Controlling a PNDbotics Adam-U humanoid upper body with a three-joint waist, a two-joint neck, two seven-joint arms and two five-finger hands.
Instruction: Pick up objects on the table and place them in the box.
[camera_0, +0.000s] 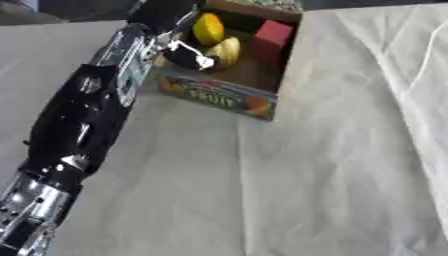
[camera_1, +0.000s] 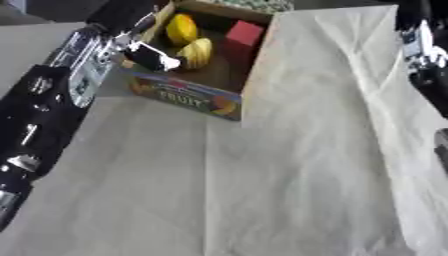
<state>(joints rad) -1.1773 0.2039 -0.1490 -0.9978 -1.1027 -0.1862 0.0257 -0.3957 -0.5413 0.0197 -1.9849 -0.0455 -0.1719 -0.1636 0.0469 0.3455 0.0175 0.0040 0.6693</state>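
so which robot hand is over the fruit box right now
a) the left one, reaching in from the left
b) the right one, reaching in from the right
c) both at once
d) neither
a: the left robot hand reaches from the view's left into the box, beside the yellow fruits; of the right one only part shows at the right edge of the right eye view, away from the box.

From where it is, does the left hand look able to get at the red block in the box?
Probably yes: the left hand is already over the open cardboard box, and the red block sits uncovered beside the yellow fruit-shaped pieces.
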